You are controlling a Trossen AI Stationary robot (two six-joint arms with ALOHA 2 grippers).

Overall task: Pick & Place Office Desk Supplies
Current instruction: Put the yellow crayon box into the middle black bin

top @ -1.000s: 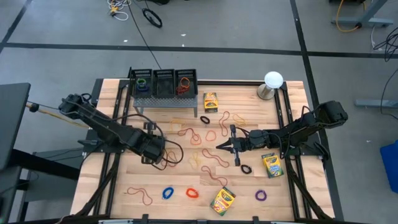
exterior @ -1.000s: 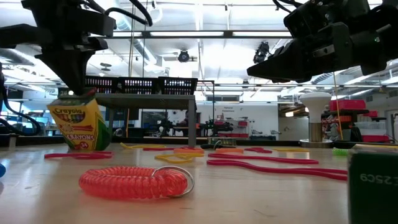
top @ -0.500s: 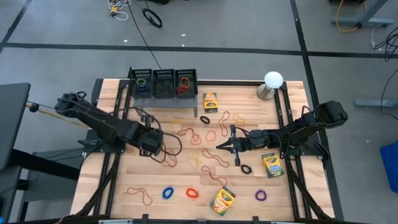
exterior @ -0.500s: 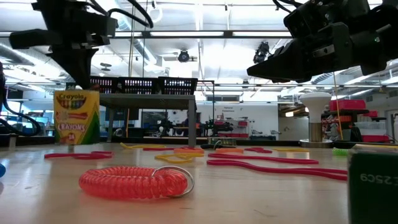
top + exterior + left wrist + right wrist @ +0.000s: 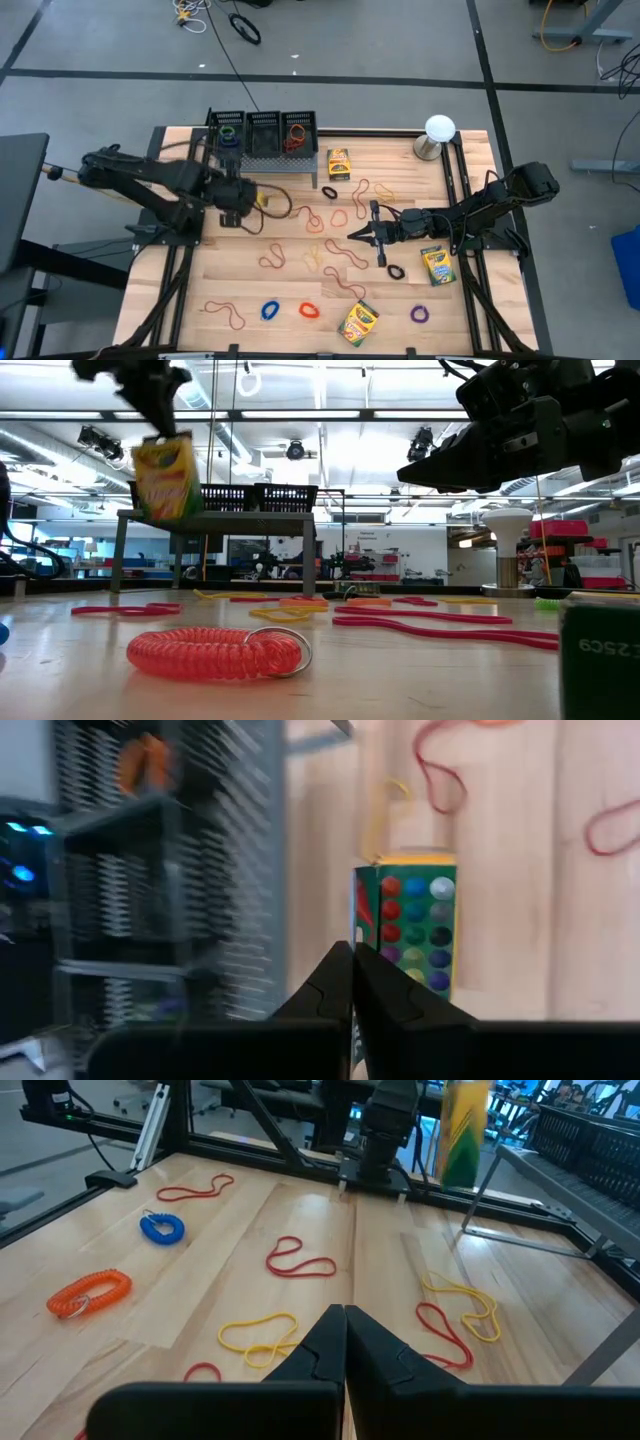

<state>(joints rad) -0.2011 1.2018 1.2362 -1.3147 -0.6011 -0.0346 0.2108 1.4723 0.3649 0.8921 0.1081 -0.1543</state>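
The wooden table (image 5: 470, 300) is strewn with supplies: rubber-band loops (image 5: 338, 258) scattered across the middle, coiled bands near the front edge, and crayon boxes at several spots. At the back stands a raised black mesh rack of bins (image 5: 265, 133) on legs, some bins already holding bands.

The left gripper (image 5: 250, 198) is seen clamped on a crayon box (image 5: 165, 478), which is carried clear of the table, just in front of the rack and about level with its rim in the low view. The grip looks to be taken near the box's upper edge, with the box hanging tilted (the left wrist view is blurred, so the exact pinch point cannot be told).

The right gripper (image 5: 358, 236) is held shut with nothing in it, parked low over the loops at mid-table, well apart from the left arm.

Risks as judged from here:
- The box could be swung or twisted out of the jaws, since an edge pinch gives little hold.
- The box's hanging lower end could be knocked against the rack's front wall if too little height is kept.
- A tilted release could leave the box caught on a bin rim or dropped in front of the rack.
- A wrong bin could be hit (bands sit in the outer ones).
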